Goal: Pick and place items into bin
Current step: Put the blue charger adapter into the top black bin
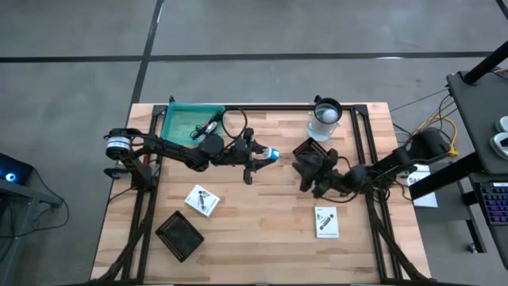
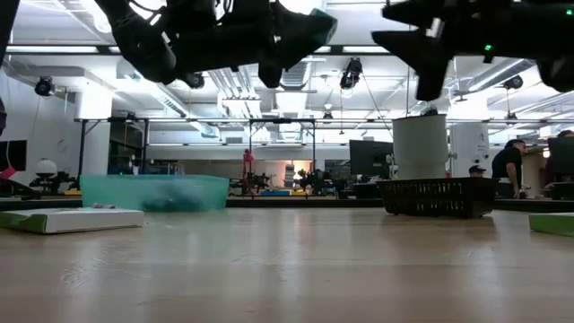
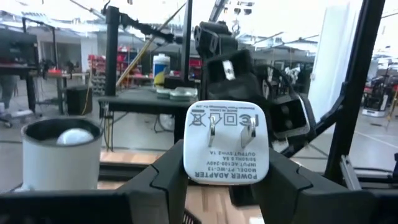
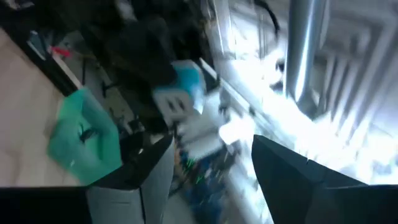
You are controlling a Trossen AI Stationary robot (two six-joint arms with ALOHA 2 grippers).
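While raised, left end effector [image 3: 225, 186] grips power adapter [image 3: 225, 142].

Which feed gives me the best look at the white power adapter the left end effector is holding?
The left wrist view: the power adapter fills the centre, prongs and printed label facing the camera, clamped by the left end effector. The high view shows only a small white-and-blue speck above mid-table. The right wrist view catches it blurred. The low view doesn't show it.

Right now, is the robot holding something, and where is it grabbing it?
Yes. The left gripper holds a white power adapter by its two sides, prongs facing the wrist camera. The right gripper is open and empty.
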